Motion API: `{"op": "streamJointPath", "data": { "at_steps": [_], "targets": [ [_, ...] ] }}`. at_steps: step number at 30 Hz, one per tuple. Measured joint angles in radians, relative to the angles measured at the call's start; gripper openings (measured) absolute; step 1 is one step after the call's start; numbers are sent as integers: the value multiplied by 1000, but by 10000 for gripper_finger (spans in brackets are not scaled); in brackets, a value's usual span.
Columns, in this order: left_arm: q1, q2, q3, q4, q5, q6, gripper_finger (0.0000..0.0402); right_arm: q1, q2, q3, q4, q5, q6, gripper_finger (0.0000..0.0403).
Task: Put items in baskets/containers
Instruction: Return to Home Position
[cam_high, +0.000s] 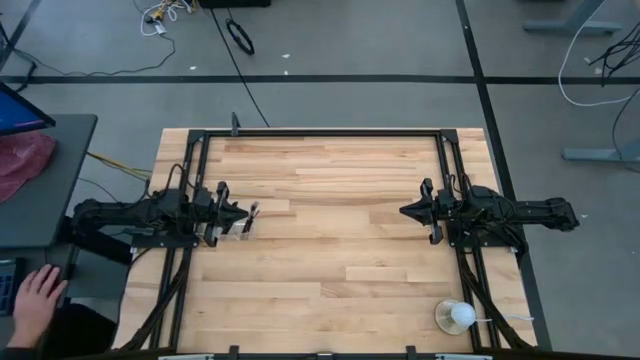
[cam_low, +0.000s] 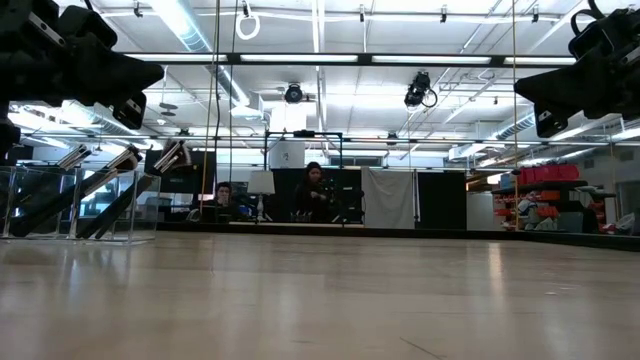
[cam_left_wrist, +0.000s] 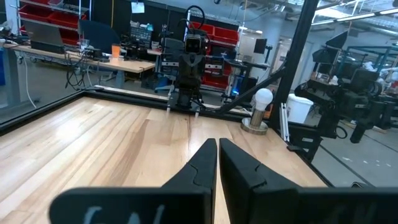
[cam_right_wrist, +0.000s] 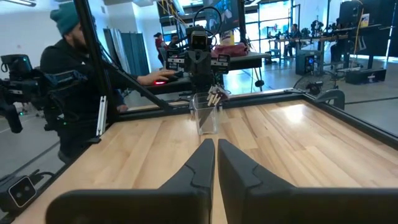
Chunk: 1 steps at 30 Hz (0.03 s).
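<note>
A small clear container (cam_high: 228, 231) stands on the wooden table at the left, just below and in front of my left gripper (cam_high: 244, 213). Several slim black utensil-like things stand in it, leaning, their silvery ends above the rim; the low view shows them slanting (cam_low: 120, 182) inside the clear container (cam_low: 60, 205). My left gripper (cam_left_wrist: 217, 148) is shut, level and above the table, holding nothing. My right gripper (cam_high: 404, 211) waits at the table's right side, level and facing the container (cam_right_wrist: 205, 117), also shut (cam_right_wrist: 215, 148) and holding nothing.
A white ball-like object on a stick (cam_high: 457, 316) stands on a round base near the table's near right corner. Black frame rails (cam_high: 320, 132) run along the table's edges. A person's hand (cam_high: 40, 295) rests beyond the left edge. Bare wood lies between the grippers.
</note>
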Motion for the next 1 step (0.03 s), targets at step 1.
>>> {"op": "streamJointPath", "data": {
  "at_steps": [1],
  "targets": [
    [0,0,0,0,0,0,23,0,0,0,0,0,0,25]
  ]
}}
